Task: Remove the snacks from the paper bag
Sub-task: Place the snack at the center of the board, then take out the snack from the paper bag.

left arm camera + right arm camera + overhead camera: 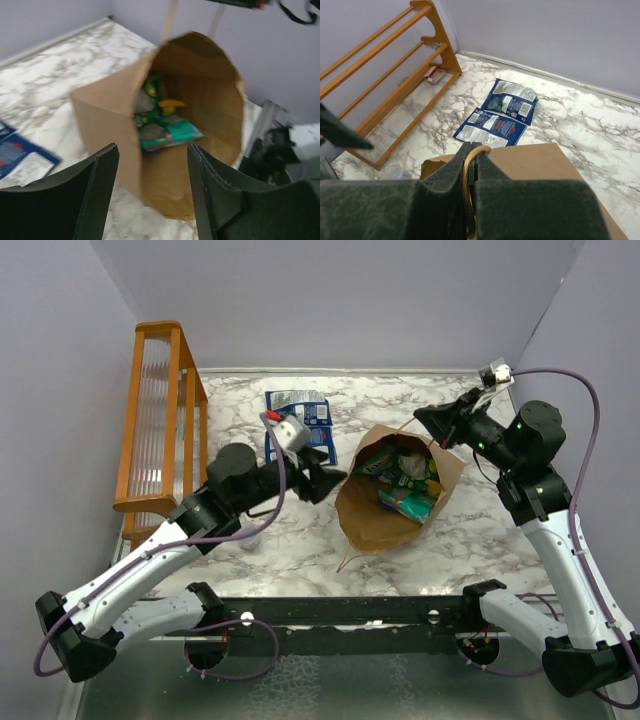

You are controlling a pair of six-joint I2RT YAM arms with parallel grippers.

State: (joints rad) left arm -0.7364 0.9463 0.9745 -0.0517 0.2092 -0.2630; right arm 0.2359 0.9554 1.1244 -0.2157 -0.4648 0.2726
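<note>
**Right gripper holds bag handle, left gripper open at bag mouth**

Bag point(368, 518) sits mid-table point(470, 530), tipped so its open mouth faces up and toward the left arm. Snacks point(405, 480) inside: teal, green and yellow packets piled at the bottom; the left wrist view looks straight in at them. Exact count inside can't be told.

Right gripper point(420, 418) is at the bag's far right rim, fingers pressed together on the thin handle point(465, 190); the handle loop pokes out between the pads in the right wrist view.

Left gripper point(335, 478) is just beside the bag's left side, level with the mouth, fingers apart, nothing between them, not touching the paper.

Two blue packets point(300, 412) lie flat on the table behind the left gripper, outside the bag, overlapping at one edge, between bag and rack point(155, 410).

The rack stands along the left wall. A small clear cap point(250, 541) lies on the table near the left arm.
</note>
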